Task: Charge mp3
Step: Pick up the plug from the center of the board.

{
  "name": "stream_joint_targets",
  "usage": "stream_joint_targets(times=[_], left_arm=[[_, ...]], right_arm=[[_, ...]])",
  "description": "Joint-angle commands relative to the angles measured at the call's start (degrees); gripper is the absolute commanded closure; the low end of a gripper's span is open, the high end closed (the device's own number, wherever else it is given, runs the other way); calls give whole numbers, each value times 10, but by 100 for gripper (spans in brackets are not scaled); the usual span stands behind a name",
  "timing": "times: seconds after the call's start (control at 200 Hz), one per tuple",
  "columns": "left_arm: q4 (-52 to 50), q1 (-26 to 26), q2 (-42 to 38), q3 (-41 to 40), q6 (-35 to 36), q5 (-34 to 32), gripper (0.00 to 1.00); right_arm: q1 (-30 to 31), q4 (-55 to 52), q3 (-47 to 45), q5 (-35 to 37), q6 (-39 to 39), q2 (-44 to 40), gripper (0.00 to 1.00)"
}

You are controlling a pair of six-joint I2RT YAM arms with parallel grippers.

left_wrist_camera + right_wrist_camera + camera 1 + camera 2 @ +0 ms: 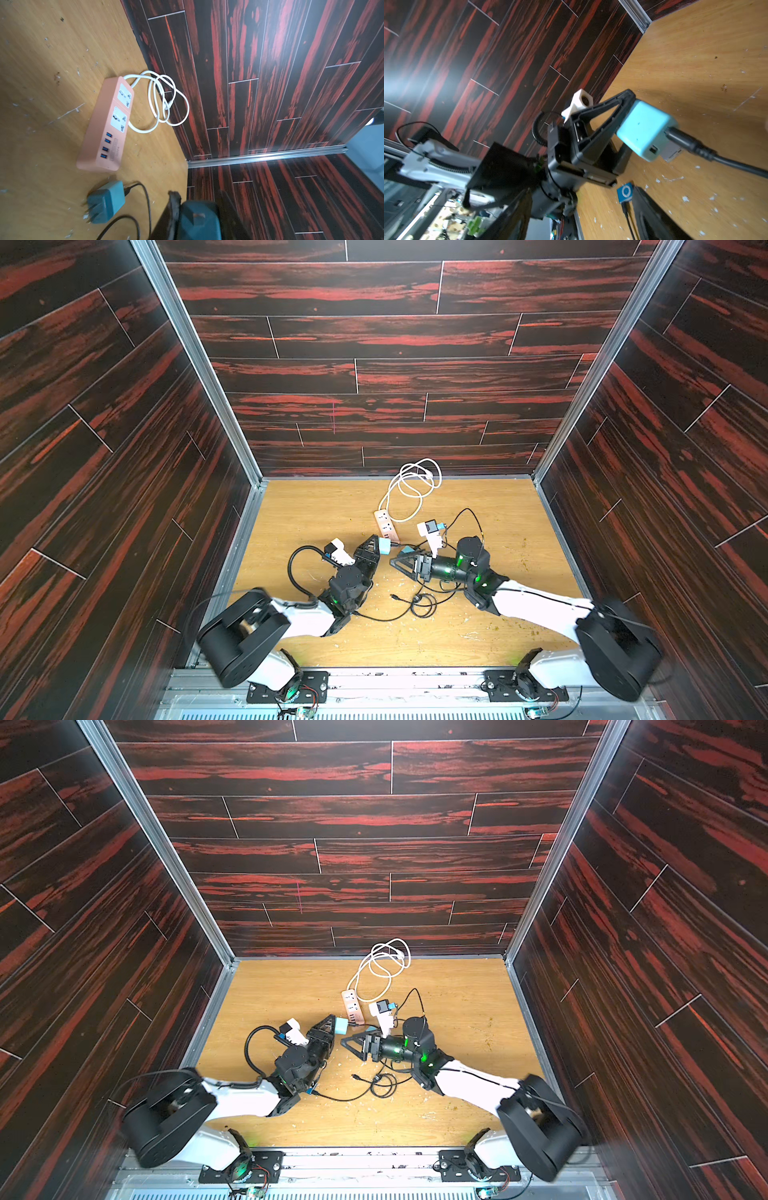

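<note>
while the left hand (380, 546) clenches the charger (643, 131),
square its prongs to the power strip (386, 524) socket; right hand (393, 562) released, empty.

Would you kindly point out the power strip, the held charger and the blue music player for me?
power strip (93, 145): left wrist view, on its pink side.
charger (643, 131): right wrist view, on its broad teal face.
music player (625, 191): right wrist view, middle of its blue face.

Table (316, 506) scuffed matt wood; power strip (99, 133) smooth matt plastic; wall panels (395, 335) glossy.
</note>
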Motion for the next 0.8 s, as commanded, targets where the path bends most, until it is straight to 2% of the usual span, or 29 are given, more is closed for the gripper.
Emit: stream_joint_targets(times=[0.0,0.266,0.581,0.797], left_arm=[[104,-14,8,3,-1,-35,100],[83,-31,-20,17,21,-39,100],[104,-63,4,30,0,-64,100],[104,-76,1,39,3,-80,100]], right_arm=[[-2,78,4,8,44,24,23],[-3,56,-10,74,19,17,23],[-3,121,-16,107,29,52,25],[-3,179,-30,114,43,69,35]])
